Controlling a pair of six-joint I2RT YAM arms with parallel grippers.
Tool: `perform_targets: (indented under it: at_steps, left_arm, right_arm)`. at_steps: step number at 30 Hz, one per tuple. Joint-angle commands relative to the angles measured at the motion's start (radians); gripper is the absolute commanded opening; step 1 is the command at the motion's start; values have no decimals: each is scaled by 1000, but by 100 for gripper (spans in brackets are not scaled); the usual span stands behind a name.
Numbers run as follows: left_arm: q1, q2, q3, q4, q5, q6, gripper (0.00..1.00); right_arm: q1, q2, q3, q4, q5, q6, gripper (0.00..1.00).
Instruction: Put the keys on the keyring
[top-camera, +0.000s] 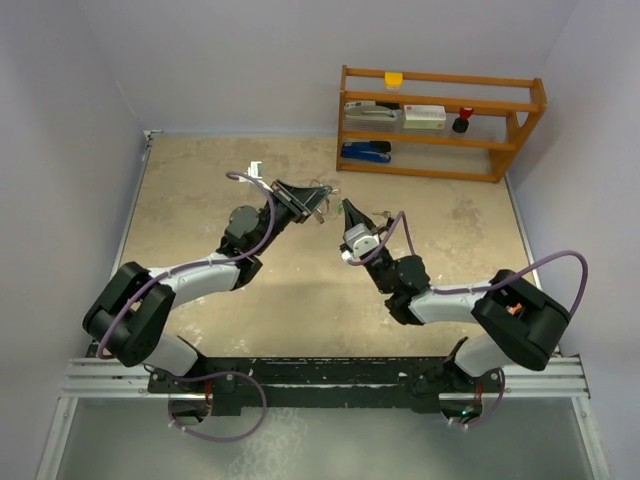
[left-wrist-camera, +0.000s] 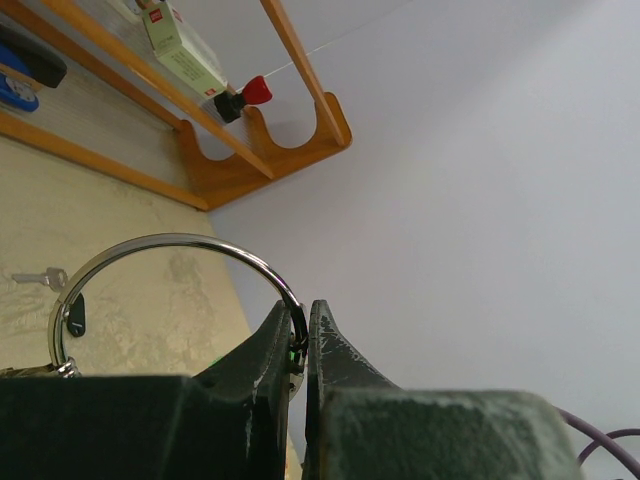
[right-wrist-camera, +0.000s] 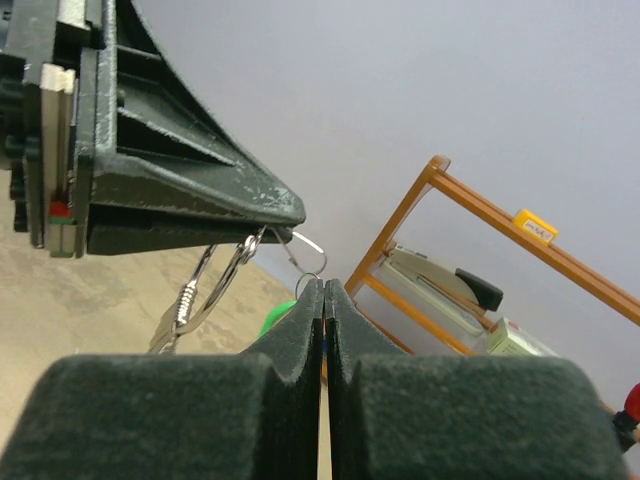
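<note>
Left wrist view: keyring (left-wrist-camera: 175, 238), arc toward 6 o'clock hidden behind left claw (left-wrist-camera: 306, 335). Right wrist view: green key (right-wrist-camera: 277, 316) mostly hidden behind right claw (right-wrist-camera: 325, 300).

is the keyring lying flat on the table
No, the left tool pinches the keyring at its rim, up in the air.

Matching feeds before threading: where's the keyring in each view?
Top external: keyring just above centre, at the left gripper's tip.
Left wrist: big silver arc, lower left, clamped in the left gripper.
Right wrist: edge-on, left of centre, under the left gripper.
Shared landmark: the wooden shelf.
</note>
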Motion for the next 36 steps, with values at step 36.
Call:
perform_targets:
  at_steps: [36]
  left_arm:
    - [-9, 12, 59, 48, 10, -23, 0]
  right_arm:
    - [3, 89, 104, 219, 14, 44, 0]
